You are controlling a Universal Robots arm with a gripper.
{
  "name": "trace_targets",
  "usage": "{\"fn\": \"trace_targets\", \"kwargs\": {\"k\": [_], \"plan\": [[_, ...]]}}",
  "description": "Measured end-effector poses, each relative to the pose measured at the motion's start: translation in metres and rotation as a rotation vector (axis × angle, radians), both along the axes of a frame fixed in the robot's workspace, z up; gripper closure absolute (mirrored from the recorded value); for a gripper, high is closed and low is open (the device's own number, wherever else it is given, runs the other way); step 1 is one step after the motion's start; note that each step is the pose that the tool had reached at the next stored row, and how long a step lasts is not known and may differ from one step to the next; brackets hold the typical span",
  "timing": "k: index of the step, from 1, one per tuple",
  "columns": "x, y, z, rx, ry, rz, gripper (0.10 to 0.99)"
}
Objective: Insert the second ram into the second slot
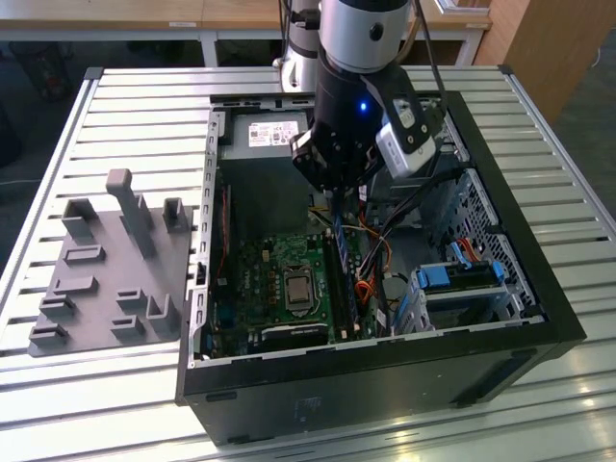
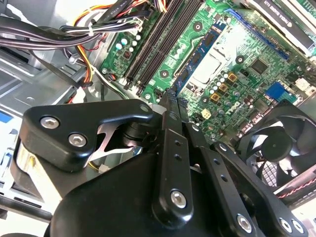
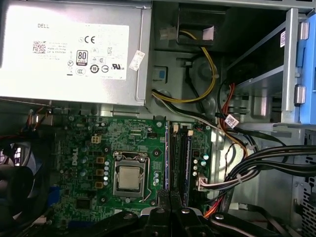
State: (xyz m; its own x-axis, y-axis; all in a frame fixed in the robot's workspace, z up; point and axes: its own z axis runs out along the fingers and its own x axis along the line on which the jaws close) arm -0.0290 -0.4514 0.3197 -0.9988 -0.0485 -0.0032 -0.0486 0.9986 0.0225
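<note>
We see our arm [image 1: 361,34] coming down nearly vertical from the top of the exterior view, its silver wrist segment above the black gripper [image 1: 332,195]. The gripper points straight down. In both wrist views its two fingers [image 2: 170,123] are drawn together at the tips, pinching one end of the second ram [image 2: 200,57], which extends downward from them in line with the fingers. The black linkage bars [image 2: 217,168] fan out from the gripper body on either side of the fingers.

Blue ram stick [image 2: 205,47], green motherboard [image 3: 74,133], black case [image 1: 385,385].
</note>
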Motion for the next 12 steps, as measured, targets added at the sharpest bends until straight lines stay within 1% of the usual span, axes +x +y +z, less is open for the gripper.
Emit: {"fn": "trace_targets", "kwargs": {"k": [12], "plan": [[0.0000,0.0000,-0.0041,0.000,-0.0001,0.000,0.973]]}}
